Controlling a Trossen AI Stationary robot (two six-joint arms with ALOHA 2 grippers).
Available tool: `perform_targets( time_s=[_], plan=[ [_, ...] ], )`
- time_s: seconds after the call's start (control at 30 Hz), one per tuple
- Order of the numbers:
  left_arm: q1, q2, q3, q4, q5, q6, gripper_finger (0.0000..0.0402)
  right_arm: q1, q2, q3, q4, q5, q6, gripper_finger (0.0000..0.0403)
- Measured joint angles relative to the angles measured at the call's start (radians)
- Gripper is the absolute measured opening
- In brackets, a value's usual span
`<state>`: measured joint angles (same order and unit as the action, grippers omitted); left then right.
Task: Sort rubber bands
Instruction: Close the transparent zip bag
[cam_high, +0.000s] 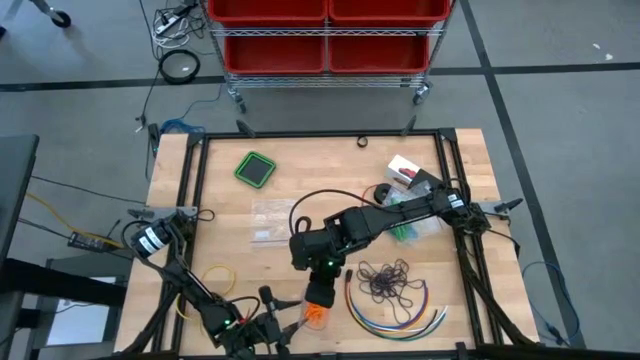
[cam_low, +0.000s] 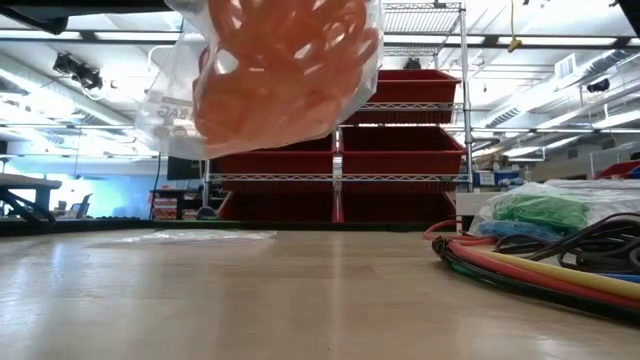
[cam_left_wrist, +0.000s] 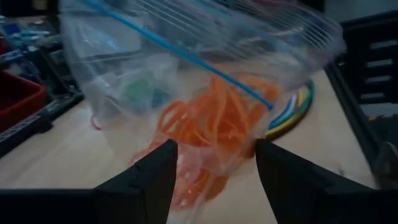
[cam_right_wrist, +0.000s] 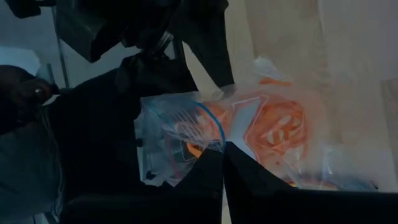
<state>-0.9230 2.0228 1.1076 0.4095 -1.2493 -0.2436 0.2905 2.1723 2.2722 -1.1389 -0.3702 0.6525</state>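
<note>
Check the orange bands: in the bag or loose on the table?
In the bag. The orange rubber bands sit inside a clear zip bag that the right gripper holds shut-fingered above the table.

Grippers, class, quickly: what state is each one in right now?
Left gripper: open, fingers either side of the bag of orange rubber bands.
Right gripper: shut on the bag's top edge.
</note>
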Motion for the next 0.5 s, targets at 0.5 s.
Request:
perform_targets(
  time_s=[0.5],
  plan=[
    [-0.001, 0.0, 0.01, 0.096, -0.062, 0.114, 0.0181, 0.004, 0.0, -0.085, 0.047, -0.015, 0.01, 0.0]
  ],
)
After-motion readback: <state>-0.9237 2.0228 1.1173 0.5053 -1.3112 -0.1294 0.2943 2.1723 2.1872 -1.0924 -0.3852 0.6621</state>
